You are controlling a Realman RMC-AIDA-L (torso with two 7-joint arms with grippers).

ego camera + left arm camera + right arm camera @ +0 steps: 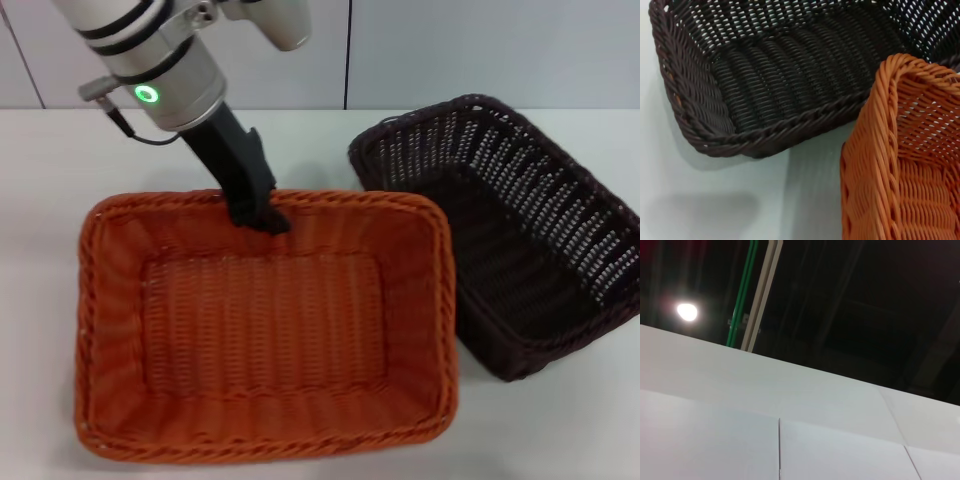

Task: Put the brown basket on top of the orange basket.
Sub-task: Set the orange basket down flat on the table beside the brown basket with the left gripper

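So the left gripper [258,215] was down at the far rim of the orange basket [265,330], right around the middle of that back edge. It looked like its dark fingers were pinching the braided rim there, pressed onto the wicker, though the very tips were hard to make out against the weave.

The orange basket sat on the white table [40,180] closest to the robot, upright and open side up. The brown basket [510,230] was off to the right and a bit farther back, well clear of the gripper. It was flat on the table, turned at an angle, with its near-left edge against or just behind the orange basket's right rim, so the two were touching or as good as touching at that corner.

In the left wrist view you could see the brown basket [790,75] with its woven floor and braided rim, and a corner of the orange basket [900,150] poking up just beside it, a strip of bare table [715,200] between them lower down.

The right gripper wasn't showing anywhere; its wrist camera only had white wall panels [740,410] and a dark ceiling with a lamp [687,311].
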